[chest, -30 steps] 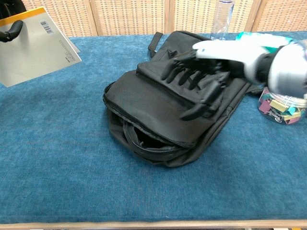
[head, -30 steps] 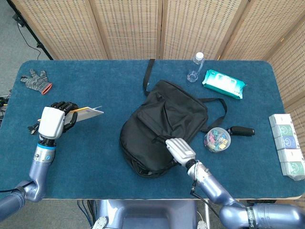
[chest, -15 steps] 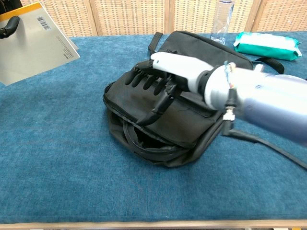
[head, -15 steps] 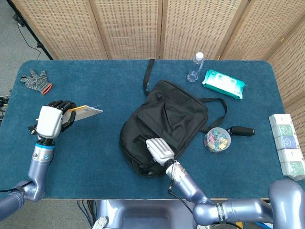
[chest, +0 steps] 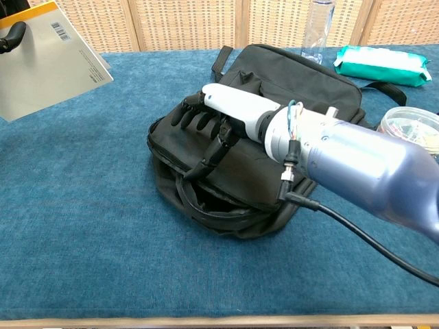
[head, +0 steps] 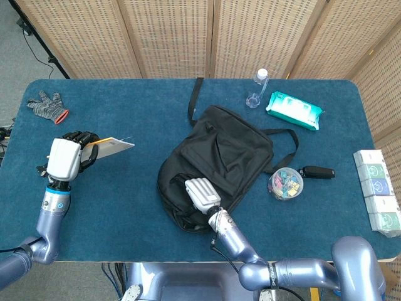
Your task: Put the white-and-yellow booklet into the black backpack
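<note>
Head view: L hand is up near the table's left edge, fingers wrapped round one end of the white-and-yellow booklet, holding it clear of the cloth. Its long axis runs roughly left-right, free end aimed toward the black backpack, which lies well apart to its right, mid-table. R hand rests on the bag's near end, just by the zip opening. So the bag's mouth faces the robot's front edge, not the booklet; I'd judge the L arm has to travel right and swing the booklet round to enter there.

Chest view: booklet shows top-left, tilted, barcode side facing the cam, a dark fingertip hooked over its edge. R hand lies palm-down on the backpack, fingers curled down at the upper lip of the gaping zip. Can't tell whether they actually pinch the fabric or just press on it. L hand is the only one w/ the booklet; R is nearer the opening.
</note>
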`<act>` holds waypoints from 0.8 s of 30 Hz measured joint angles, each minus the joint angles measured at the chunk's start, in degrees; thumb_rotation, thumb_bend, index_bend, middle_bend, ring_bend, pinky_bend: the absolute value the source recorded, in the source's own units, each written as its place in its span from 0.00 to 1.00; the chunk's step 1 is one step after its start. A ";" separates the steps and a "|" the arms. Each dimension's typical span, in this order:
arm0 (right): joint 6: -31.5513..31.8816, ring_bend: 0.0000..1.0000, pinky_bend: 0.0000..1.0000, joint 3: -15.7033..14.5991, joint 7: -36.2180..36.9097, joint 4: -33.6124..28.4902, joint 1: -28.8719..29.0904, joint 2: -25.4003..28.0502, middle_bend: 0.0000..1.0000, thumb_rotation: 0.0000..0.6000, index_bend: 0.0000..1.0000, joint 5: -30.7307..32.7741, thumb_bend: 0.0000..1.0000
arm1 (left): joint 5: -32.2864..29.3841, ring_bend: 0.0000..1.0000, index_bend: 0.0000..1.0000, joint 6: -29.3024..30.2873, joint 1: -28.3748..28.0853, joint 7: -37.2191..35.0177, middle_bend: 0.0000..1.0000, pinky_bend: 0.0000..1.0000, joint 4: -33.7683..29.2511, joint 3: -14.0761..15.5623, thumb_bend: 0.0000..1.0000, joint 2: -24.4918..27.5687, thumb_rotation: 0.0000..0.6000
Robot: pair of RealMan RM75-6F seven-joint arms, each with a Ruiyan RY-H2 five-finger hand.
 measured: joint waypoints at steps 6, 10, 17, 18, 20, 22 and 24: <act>0.99 0.40 0.47 -0.41 -1.20 3.03 -0.01 -1.73 0.39 1.00 0.37 -0.55 0.00 | -0.03 0.55 0.79 -0.01 0.03 -0.15 0.62 0.64 -0.11 0.04 0.60 0.04 1.00; 2.32 0.52 0.64 -0.60 -1.96 5.35 -0.26 -2.88 0.51 1.00 0.48 -1.55 0.04 | 0.09 0.55 0.79 0.02 0.02 -0.27 0.62 0.64 -0.15 0.14 0.60 0.06 1.00; 4.55 0.63 0.76 -0.96 -2.58 6.33 -1.25 -3.20 0.62 1.00 0.59 -4.85 0.29 | 0.21 0.55 0.79 -0.06 -0.03 -0.52 0.62 0.64 -0.02 0.27 0.60 0.03 1.00; 4.79 0.63 0.76 -1.01 -2.59 6.24 -1.41 -3.07 0.62 1.00 0.59 -5.40 0.30 | 0.27 0.55 0.79 -0.02 -0.03 -0.52 0.62 0.64 0.00 0.32 0.60 0.02 1.00; 5.32 0.64 0.77 -1.17 -2.62 5.92 -1.80 -2.65 0.63 1.00 0.60 -6.69 0.32 | 0.38 0.55 0.79 0.02 -0.03 -0.59 0.62 0.64 0.05 0.40 0.60 0.00 1.00; 5.80 0.64 0.77 -1.41 -2.75 5.60 -2.12 -2.10 0.63 1.00 0.60 -7.98 0.32 | 0.57 0.55 0.79 0.09 -0.05 -0.72 0.62 0.64 0.13 0.52 0.60 -0.03 1.00; 6.22 0.64 0.78 -1.63 -2.85 5.33 -2.43 -1.53 0.63 1.00 0.60 -9.08 0.33 | 0.80 0.55 0.79 0.16 -0.09 -0.85 0.62 0.64 0.27 0.66 0.60 -0.06 1.00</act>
